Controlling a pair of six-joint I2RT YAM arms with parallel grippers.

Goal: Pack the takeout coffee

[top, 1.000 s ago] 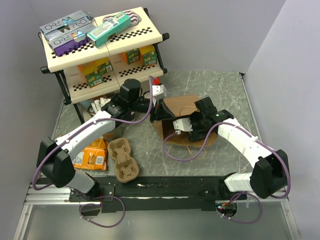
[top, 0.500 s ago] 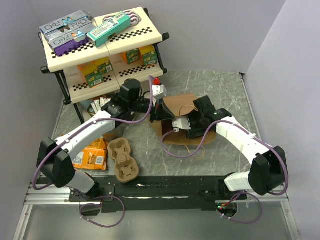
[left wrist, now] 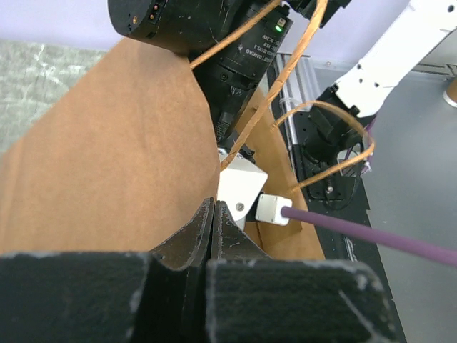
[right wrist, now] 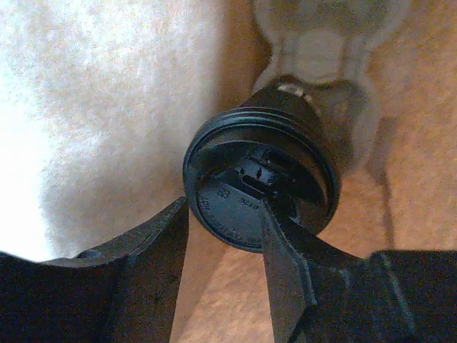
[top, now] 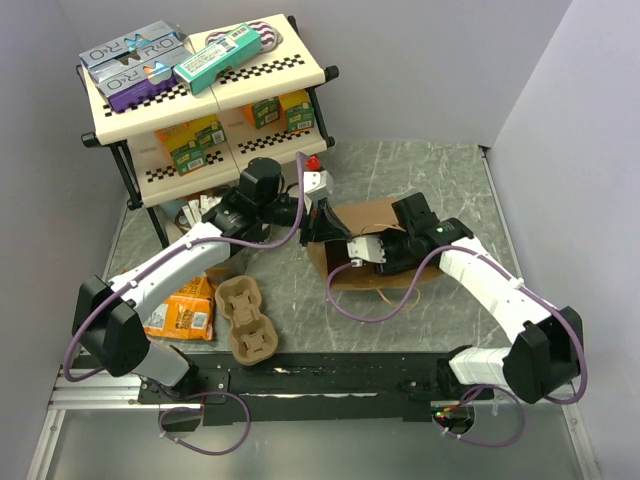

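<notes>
**Right pincer [right wrist: 223, 214] half-spread over the coffee [right wrist: 243, 153] inside the bag [left wrist: 107, 143]**

Left pincer [left wrist: 214, 214] is clamped on the bag's edge, holding its mouth open mid-desk. The coffee sits deep inside, apparently ungripped. If it is settled, draw the right arm straight back, clear of lid and paper.

Lab mock shop: plain walls [top: 420, 60], stocked snack shelf [top: 300, 62].

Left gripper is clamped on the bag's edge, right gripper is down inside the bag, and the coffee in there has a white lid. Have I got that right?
Not quite: the coffee lid is black, not white, as the right wrist view shows. The rest holds. The left gripper is clamped on the edge of the paper bag, and the right gripper is down inside the bag, over the lid.
</notes>
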